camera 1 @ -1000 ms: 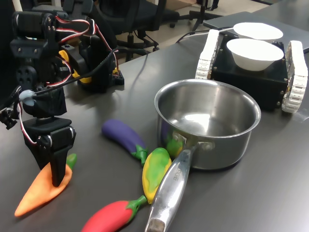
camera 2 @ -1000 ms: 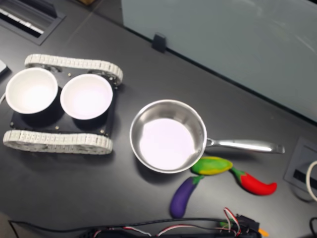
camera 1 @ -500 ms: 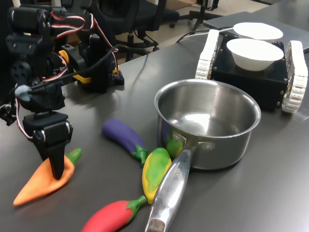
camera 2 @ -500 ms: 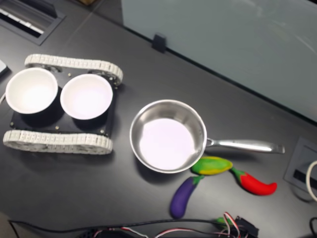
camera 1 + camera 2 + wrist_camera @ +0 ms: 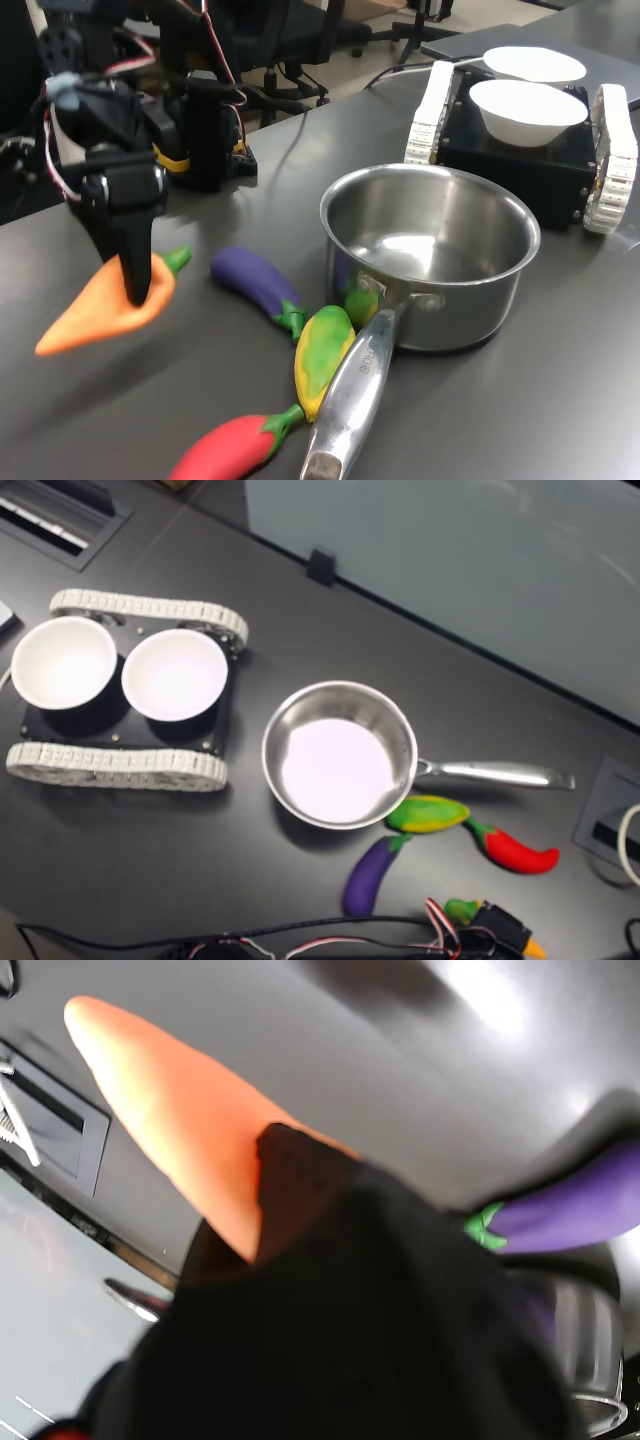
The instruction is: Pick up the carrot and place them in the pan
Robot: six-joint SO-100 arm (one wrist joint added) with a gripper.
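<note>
Pickup looks done: gripper [image 5: 135,285] pinches the carrot [image 5: 105,305] near its stem, clear of the table. Pan [image 5: 430,255] sits empty, well apart toward the first exterior view's right; transfer and release remain.

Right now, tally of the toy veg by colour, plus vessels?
Orange: 1, carrot, held off the table in the end effector
Purple: 1, eggplant
Yellow-green: 1, corn
Red: 1, chilli
White bowls: 2
Steel pan: 1
Total: 7
</note>
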